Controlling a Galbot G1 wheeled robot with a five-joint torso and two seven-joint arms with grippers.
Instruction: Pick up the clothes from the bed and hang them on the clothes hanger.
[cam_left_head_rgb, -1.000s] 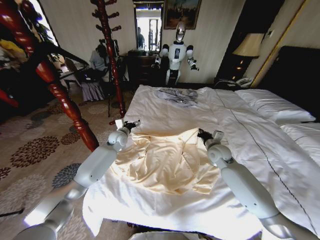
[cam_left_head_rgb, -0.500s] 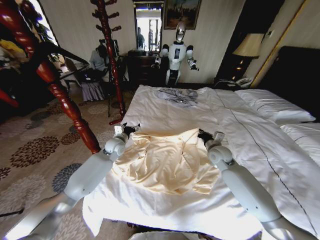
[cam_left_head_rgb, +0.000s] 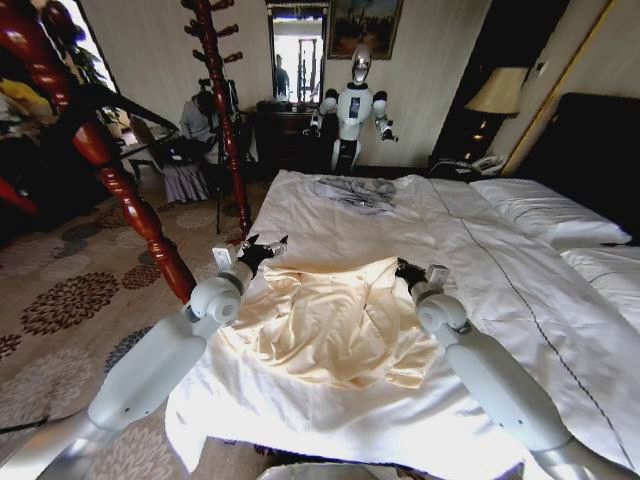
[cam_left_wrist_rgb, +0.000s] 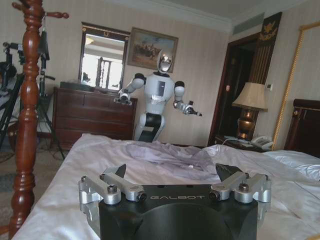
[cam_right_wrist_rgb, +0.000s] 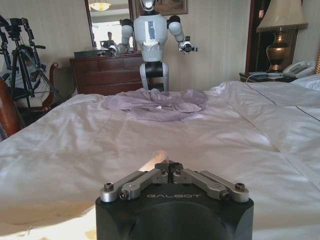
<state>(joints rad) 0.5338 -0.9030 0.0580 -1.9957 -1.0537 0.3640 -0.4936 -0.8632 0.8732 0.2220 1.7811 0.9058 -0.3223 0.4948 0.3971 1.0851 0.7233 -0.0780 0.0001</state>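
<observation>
Left gripper (cam_left_head_rgb: 262, 248) is spread wide and lifting away from the near-left shoulder of the clothes (cam_left_head_rgb: 335, 320), which lie flat on the bed (cam_left_head_rgb: 330, 220). It should go on rising up and left, away from the clothes. Right gripper (cam_left_head_rgb: 407, 271) looks pinched on a fold at the other shoulder, so I'd keep that grip closed.
</observation>
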